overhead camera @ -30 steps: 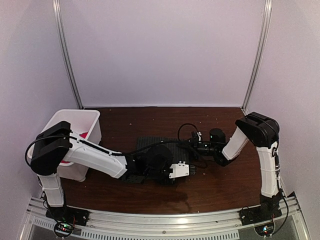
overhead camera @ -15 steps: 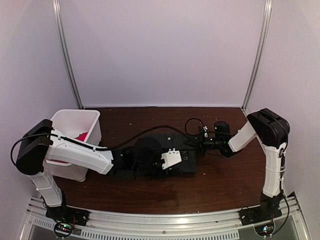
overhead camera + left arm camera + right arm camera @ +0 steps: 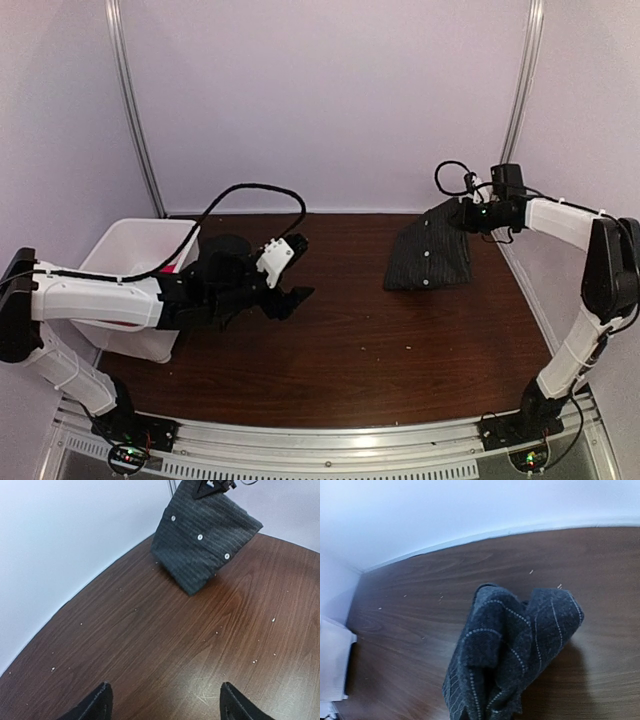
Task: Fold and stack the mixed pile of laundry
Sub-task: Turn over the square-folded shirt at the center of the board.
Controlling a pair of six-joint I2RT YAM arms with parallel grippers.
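Observation:
The dark charcoal pinstriped shirt (image 3: 430,252) hangs folded from my right gripper (image 3: 462,215), which is shut on its top edge at the back right, with the shirt's lower edge at the table. In the right wrist view the bunched shirt (image 3: 510,650) fills the lower middle and hides the fingers. From the left wrist view the shirt (image 3: 205,545) shows three white buttons. My left gripper (image 3: 290,275) hovers open over bare table left of centre; in its own view the gripper (image 3: 165,705) holds nothing. A bit of the red T-shirt (image 3: 172,268) shows in the bin.
The white plastic bin (image 3: 130,250) stands at the table's left edge, partly under my left arm; its corner (image 3: 332,665) shows in the right wrist view. White walls and metal posts (image 3: 135,110) close the back. A black cable (image 3: 250,190) loops above the left arm.
My right gripper shut on the shirt and lifted it from the table's middle to the back right. My left gripper let go, opened and drew back to the left.

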